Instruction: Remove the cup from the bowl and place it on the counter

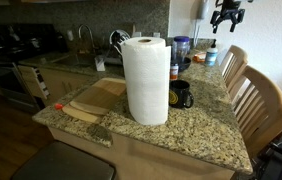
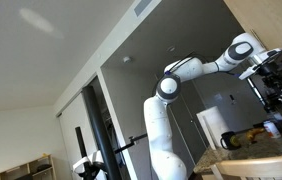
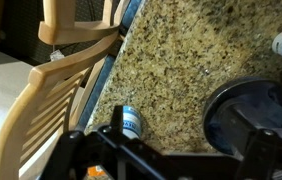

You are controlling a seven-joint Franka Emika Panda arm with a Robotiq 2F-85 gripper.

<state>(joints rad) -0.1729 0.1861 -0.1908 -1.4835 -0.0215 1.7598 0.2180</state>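
One step is in hand: the approach. The fingers (image 1: 218, 19) hang high above the far end of the table (image 1: 196, 125), well apart from everything on it. They appear released, spread apart with nothing between them. The small scale of that view makes this a judgement.

Location of the cup: no view shows it plainly. In the wrist view, a dark round vessel (image 3: 246, 110) stands on the table well in from the edge. It may be the bowl. Whether the see-through cup sits inside it cannot be told.

Next move, as judged:
- Descend toward the dark vessel and confirm the cup.
- Centre the spread fingers over the cup's rim.
- Keep clear of the vessel wall and of the black mug (image 1: 181, 95).

Materials and shapes:
- The table is polished speckled granite, beige and grey, with a rounded edge. It is hard and slick, so a set-down cup may slide.
- A tall white paper towel roll (image 1: 145, 80) is cylindrical and soft, and it blocks part of the table from view.
- A pale wooden cutting board (image 1: 99, 98) lies flat beside it.
- The wooden chairs (image 1: 261, 100) have slatted, curved backs.
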